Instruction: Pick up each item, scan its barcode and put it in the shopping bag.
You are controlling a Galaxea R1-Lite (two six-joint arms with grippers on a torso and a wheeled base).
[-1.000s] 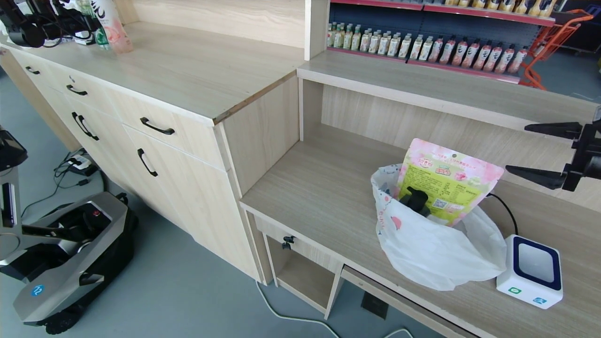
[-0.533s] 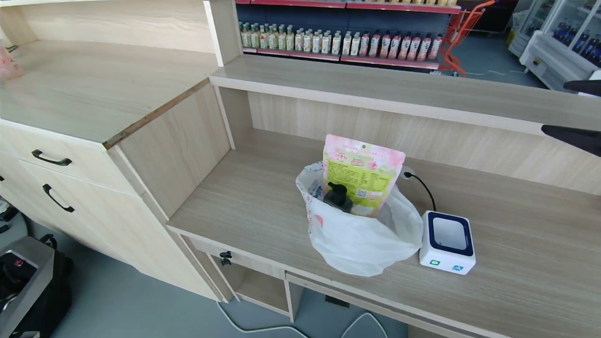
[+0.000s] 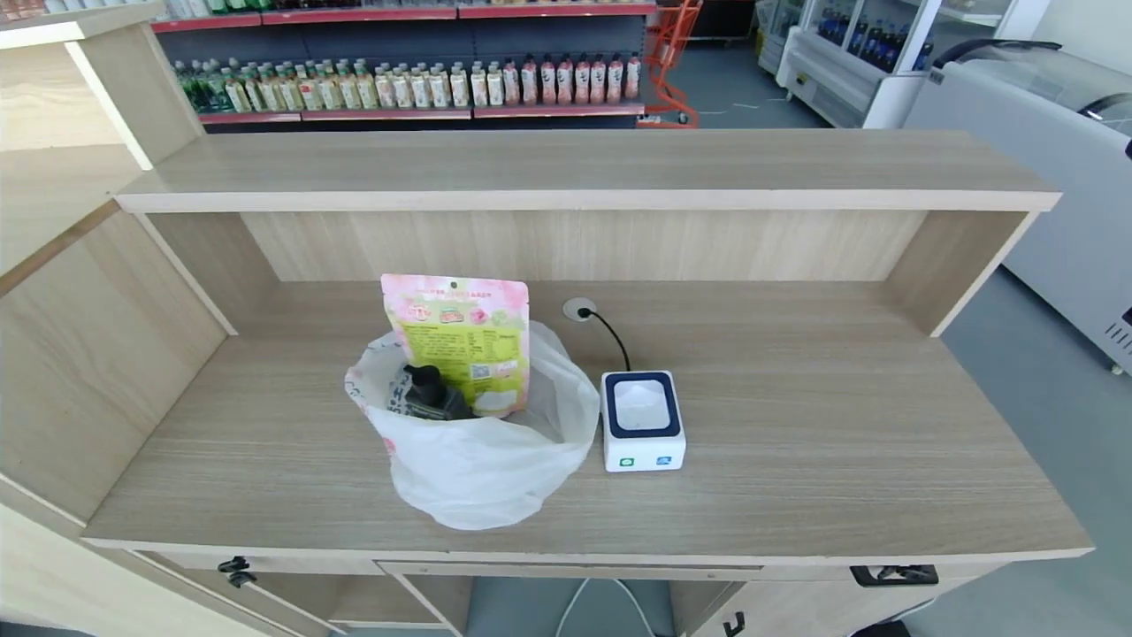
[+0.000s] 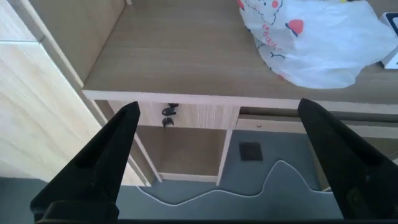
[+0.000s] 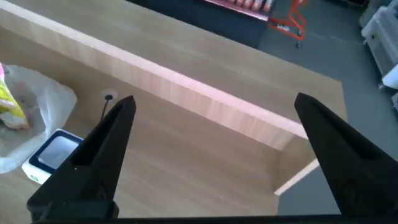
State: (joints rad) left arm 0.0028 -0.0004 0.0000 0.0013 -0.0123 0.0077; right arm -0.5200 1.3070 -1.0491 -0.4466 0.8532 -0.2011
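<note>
Bag: a white plastic shopping bag (image 3: 482,469) is stood left of centre on the light wooden counter (image 3: 796,442).
Contents: a pink-and-green snack pouch (image 3: 460,341) and a black-capped bottle (image 3: 429,394) are seen inside it.
Scanner: a white, blue-framed scanner box (image 3: 643,420) is set just right of the bag.
Left gripper (image 4: 217,109): jaws spread wide.
Right gripper (image 5: 216,99): jaws spread wide.

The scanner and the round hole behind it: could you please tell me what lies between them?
In the head view, a black cable runs over bare counter from the hole to the scanner.
</note>
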